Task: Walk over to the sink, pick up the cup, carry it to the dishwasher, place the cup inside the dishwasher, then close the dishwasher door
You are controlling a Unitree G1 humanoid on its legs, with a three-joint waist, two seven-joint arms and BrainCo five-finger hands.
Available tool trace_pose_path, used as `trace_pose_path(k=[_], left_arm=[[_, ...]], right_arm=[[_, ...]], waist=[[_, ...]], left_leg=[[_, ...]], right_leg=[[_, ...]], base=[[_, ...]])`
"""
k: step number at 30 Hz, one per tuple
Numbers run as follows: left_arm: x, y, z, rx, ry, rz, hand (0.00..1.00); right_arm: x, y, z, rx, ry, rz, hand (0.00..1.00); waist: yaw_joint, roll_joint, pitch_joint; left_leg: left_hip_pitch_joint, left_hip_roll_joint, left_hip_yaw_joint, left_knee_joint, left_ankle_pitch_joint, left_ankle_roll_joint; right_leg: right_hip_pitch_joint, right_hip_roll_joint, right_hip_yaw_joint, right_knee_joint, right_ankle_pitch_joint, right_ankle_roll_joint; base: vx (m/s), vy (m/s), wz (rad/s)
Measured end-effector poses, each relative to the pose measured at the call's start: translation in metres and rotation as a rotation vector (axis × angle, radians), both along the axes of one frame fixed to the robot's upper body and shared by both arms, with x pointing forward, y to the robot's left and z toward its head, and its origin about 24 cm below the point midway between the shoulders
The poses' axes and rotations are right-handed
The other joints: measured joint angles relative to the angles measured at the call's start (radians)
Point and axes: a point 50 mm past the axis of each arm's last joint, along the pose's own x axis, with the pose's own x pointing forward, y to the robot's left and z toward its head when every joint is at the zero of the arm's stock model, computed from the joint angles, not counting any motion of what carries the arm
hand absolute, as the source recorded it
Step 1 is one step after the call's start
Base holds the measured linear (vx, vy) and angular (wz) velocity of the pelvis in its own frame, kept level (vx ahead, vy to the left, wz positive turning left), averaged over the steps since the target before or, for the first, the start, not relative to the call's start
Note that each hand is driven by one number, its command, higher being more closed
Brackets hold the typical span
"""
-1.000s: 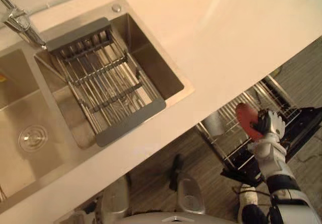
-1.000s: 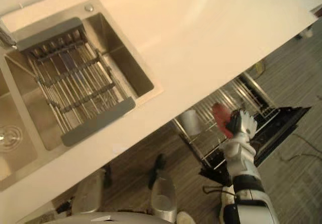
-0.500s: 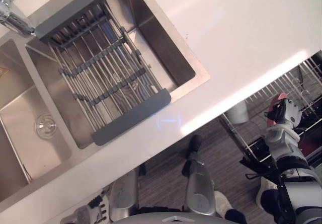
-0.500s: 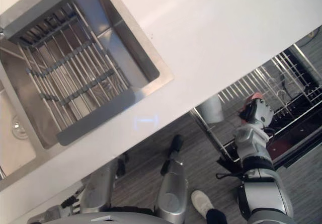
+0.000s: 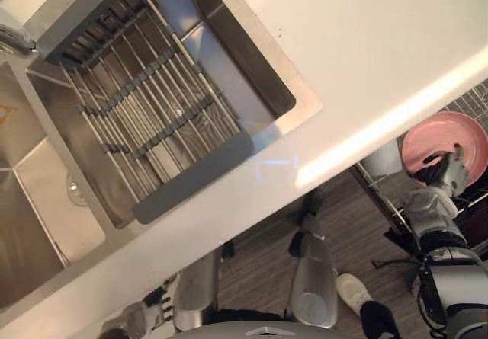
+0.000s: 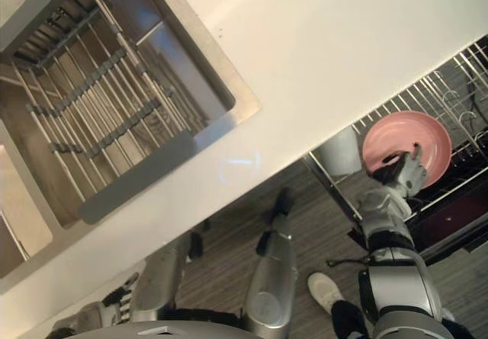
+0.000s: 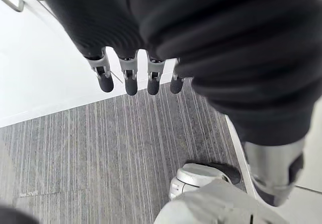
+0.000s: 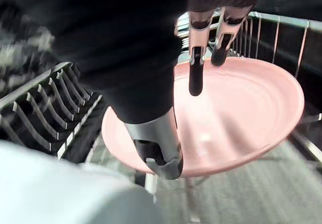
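Observation:
A pink plate [image 5: 438,142] lies tilted in the dishwasher's wire rack [image 6: 457,103], below the counter's edge. My right hand [image 5: 446,173] hovers at the plate's near rim. In the right wrist view its fingers [image 8: 196,78] stretch straight over the plate [image 8: 241,118] and its thumb sits beside the near rim, so the hand is open. A pale cup [image 5: 381,158] stands in the same rack, just left of the plate. My left hand [image 7: 130,80] hangs open over the floor by my side.
The white counter [image 5: 381,42] runs across the view above the pulled-out rack. The steel sink [image 5: 252,57] holds a grey drying rack [image 5: 145,110]. More rack tines [image 8: 45,113] stand beside the plate. Grey striped floor lies below.
The view has moved in closer. My right hand, which held the pink plate edge-on, has uncurled, and the plate now rests face up in the rack.

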Motion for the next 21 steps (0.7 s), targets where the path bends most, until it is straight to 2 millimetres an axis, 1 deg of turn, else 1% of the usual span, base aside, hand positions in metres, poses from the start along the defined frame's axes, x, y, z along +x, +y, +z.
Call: trace_pose_path(k=[1, 2, 3, 5, 7, 9, 10, 11, 12, 13, 14, 15, 16, 17, 18, 19, 20, 21], left_arm=[[0.0, -0.003, 0.0, -0.009, 0.0, 0.0, 0.0], [-0.001, -0.007, -0.001, -0.025, -0.001, 0.006, 0.0], [-0.002, -0.007, -0.001, -0.03, 0.0, 0.011, 0.0], [-0.003, -0.007, -0.001, -0.035, -0.001, 0.02, 0.0], [-0.002, -0.006, -0.001, -0.039, -0.007, 0.035, 0.0], [-0.005, -0.003, -0.001, -0.027, -0.006, 0.042, 0.0], [-0.006, -0.002, -0.001, -0.023, -0.005, 0.047, 0.0], [-0.011, 0.0, -0.002, -0.015, 0.008, 0.057, 0.0], [-0.017, 0.003, -0.003, -0.014, 0.032, 0.078, 0.0], [-0.024, 0.007, -0.004, -0.014, 0.07, 0.092, 0.0], [-0.028, 0.009, -0.004, -0.02, 0.094, 0.109, 0.0], [-0.033, 0.011, -0.005, -0.028, 0.122, 0.122, 0.0], [-0.046, 0.016, -0.006, -0.048, 0.185, 0.143, 0.0], [-0.053, 0.017, -0.006, -0.064, 0.206, 0.156, 0.0], [-0.067, 0.018, -0.007, -0.094, 0.257, 0.184, 0.0], [-0.08, 0.018, -0.007, -0.119, 0.306, 0.206, 0.0], [-0.089, 0.018, -0.006, -0.132, 0.342, 0.216, 0.0], [-0.094, 0.017, -0.006, -0.142, 0.363, 0.219, 0.0]], right_arm=[[0.0, 0.001, -0.001, 0.071, -0.061, -0.005, 0.0], [-0.001, 0.005, -0.005, 0.183, -0.155, -0.015, 0.0], [-0.004, 0.009, -0.01, 0.252, -0.222, -0.011, 0.0], [-0.009, 0.016, -0.013, 0.278, -0.295, 0.013, 0.0], [-0.018, 0.022, -0.013, 0.267, -0.344, 0.04, 0.0], [-0.029, 0.026, -0.006, 0.248, -0.426, 0.048, 0.0], [-0.033, 0.025, -0.003, 0.239, -0.454, 0.044, 0.0], [-0.043, 0.021, 0.001, 0.236, -0.5, 0.02, 0.0], [-0.053, 0.015, 0.007, 0.236, -0.555, -0.014, 0.0], [-0.065, 0.006, 0.011, 0.23, -0.596, -0.056, 0.0], [-0.07, 0.003, 0.013, 0.23, -0.622, -0.073, 0.0], [-0.075, 0.0, 0.016, 0.227, -0.642, -0.09, 0.0], [-0.091, -0.009, 0.021, 0.209, -0.676, -0.136, 0.0], [-0.098, -0.014, 0.021, 0.204, -0.687, -0.163, 0.0], [-0.113, -0.024, 0.02, 0.203, -0.693, -0.223, 0.0], [-0.123, -0.034, 0.018, 0.231, -0.701, -0.268, 0.0], [-0.129, -0.04, 0.017, 0.252, -0.699, -0.291, 0.0], [-0.134, -0.044, 0.016, 0.264, -0.695, -0.3, 0.0]], waist=[[-0.003, 0.002, 0.001], [-0.013, 0.003, 0.001], [-0.024, 0.003, 0.001], [-0.036, 0.002, 0.001], [-0.045, -0.001, 0.003], [-0.066, -0.018, 0.005], [-0.071, -0.02, 0.004], [-0.074, -0.042, -0.005], [-0.081, -0.058, -0.019], [-0.084, -0.084, -0.035], [-0.084, -0.094, -0.045], [-0.085, -0.111, -0.054], [-0.086, -0.144, -0.083], [-0.087, -0.157, -0.096], [-0.089, -0.181, -0.122], [-0.09, -0.202, -0.143], [-0.092, -0.213, -0.155], [-0.096, -0.219, -0.163]], left_leg=[[0.007, 0.0, 0.002, -0.001, 0.0, 0.0], [0.022, 0.0, 0.003, -0.003, 0.0, 0.0], [0.041, 0.0, 0.007, -0.006, 0.0, 0.0], [0.072, -0.002, 0.022, -0.017, -0.001, 0.0], [0.101, -0.002, 0.029, -0.017, -0.006, -0.002], [0.136, 0.002, 0.038, -0.009, -0.016, -0.004], [0.147, 0.004, 0.041, -0.004, -0.02, -0.005], [0.155, 0.013, 0.05, 0.015, -0.039, -0.007], [0.165, 0.021, 0.054, 0.037, -0.054, -0.008], [0.175, 0.034, 0.062, 0.064, -0.075, -0.007], [0.183, 0.042, 0.07, 0.077, -0.086, -0.009], [0.191, 0.05, 0.077, 0.091, -0.097, -0.01], [0.209, 0.067, 0.085, 0.114, -0.124, -0.016], [0.218, 0.072, 0.088, 0.118, -0.13, -0.019], [0.237, 0.082, 0.096, 0.125, -0.141, -0.025], [0.258, 0.09, 0.109, 0.13, -0.148, -0.03], [0.266, 0.095, 0.115, 0.141, -0.154, -0.035], [0.266, 0.099, 0.119, 0.148, -0.16, -0.035]], right_leg=[[0.004, 0.0, 0.002, 0.0, 0.0, 0.0], [0.017, 0.0, 0.003, 0.0, -0.001, 0.0], [0.032, 0.001, 0.003, 0.0, -0.002, 0.0], [0.053, 0.0, 0.012, 0.001, -0.006, 0.004], [0.074, 0.0, 0.024, 0.003, -0.015, 0.004], [0.105, 0.001, 0.029, 0.008, -0.023, 0.008], [0.118, 0.003, 0.029, 0.008, -0.025, 0.008], [0.128, 0.006, 0.031, 0.01, -0.034, 0.015], [0.145, 0.011, 0.033, 0.011, -0.037, 0.016], [0.161, 0.02, 0.037, 0.011, -0.039, 0.017], [0.17, 0.026, 0.044, 0.011, -0.038, 0.017], [0.178, 0.033, 0.051, 0.01, -0.038, 0.017], [0.202, 0.047, 0.058, 0.009, -0.04, 0.015], [0.211, 0.051, 0.06, 0.008, -0.041, 0.015], [0.229, 0.06, 0.064, 0.005, -0.041, 0.015], [0.244, 0.068, 0.075, -0.001, -0.041, 0.014], [0.249, 0.074, 0.082, -0.004, -0.041, 0.013], [0.25, 0.076, 0.085, -0.004, -0.04, 0.013]], base=[[0.0, 0.001, -0.13], [0.0, -0.002, -0.09], [0.0, 0.001, -0.1], [-0.01, 0.01, -0.15], [-0.01, 0.011, -0.17], [-0.01, 0.007, -0.14], [-0.02, 0.005, -0.16], [0.0, -0.002, -0.17], [0.01, -0.007, -0.22], [0.02, -0.009, -0.23], [0.02, -0.008, -0.26], [0.03, -0.011, -0.36], [0.05, -0.012, -0.3], [0.08, -0.017, -0.28], [0.08, -0.016, -0.24], [0.08, -0.014, -0.31], [0.05, -0.006, -0.28], [0.02, 0.002, -0.22]])
